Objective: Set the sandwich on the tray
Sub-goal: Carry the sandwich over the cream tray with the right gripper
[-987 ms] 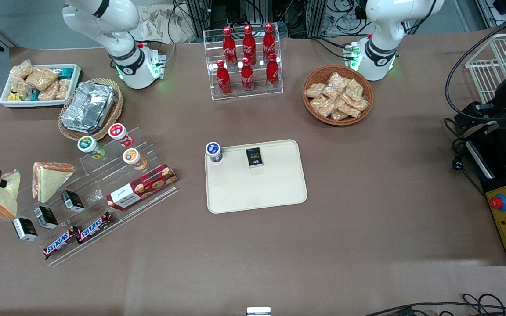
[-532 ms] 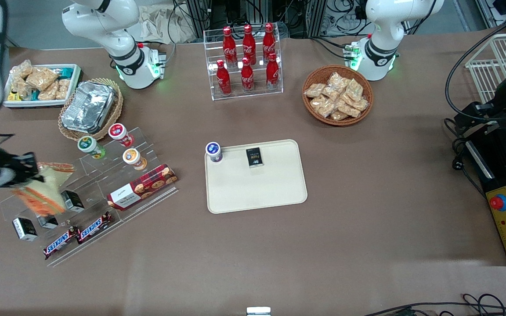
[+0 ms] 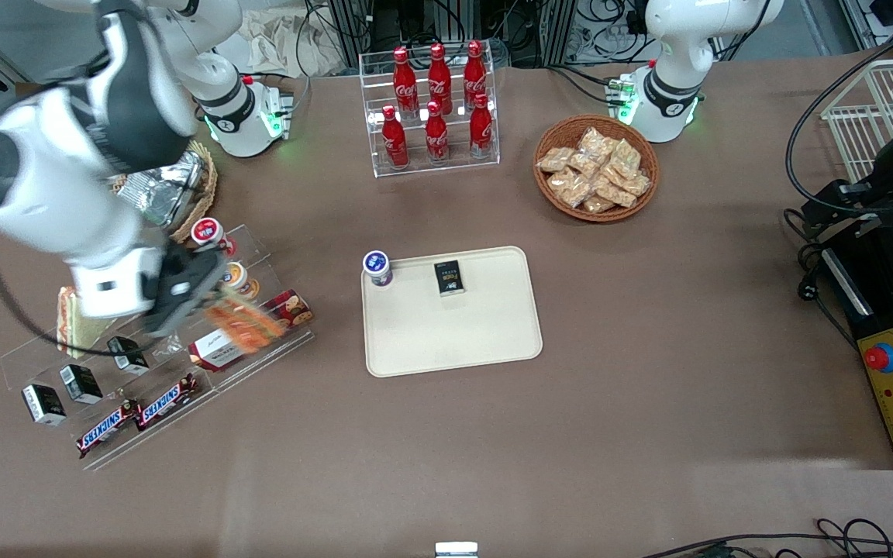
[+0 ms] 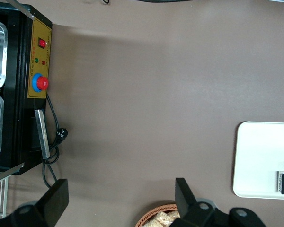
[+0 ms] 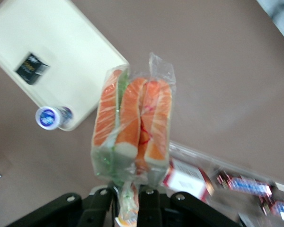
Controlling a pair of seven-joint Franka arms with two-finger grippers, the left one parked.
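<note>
Showing orange-and-green layers, the wrapped sandwich (image 5: 132,127) hangs from the claw (image 5: 128,196)

My gripper (image 3: 206,306) is clamped on the sandwich (image 3: 245,325), holding it in the air above the clear acrylic display stand (image 3: 160,341), over the red cookie box (image 3: 249,329). The sandwich shows orange and blurred. The tray (image 3: 454,333) lies well apart, toward the parked arm's end, carrying a small yogurt cup (image 3: 377,268) and a black packet (image 3: 449,277). A second wrapped sandwich (image 3: 68,318) rests on the stand, beside my wrist.
</note>
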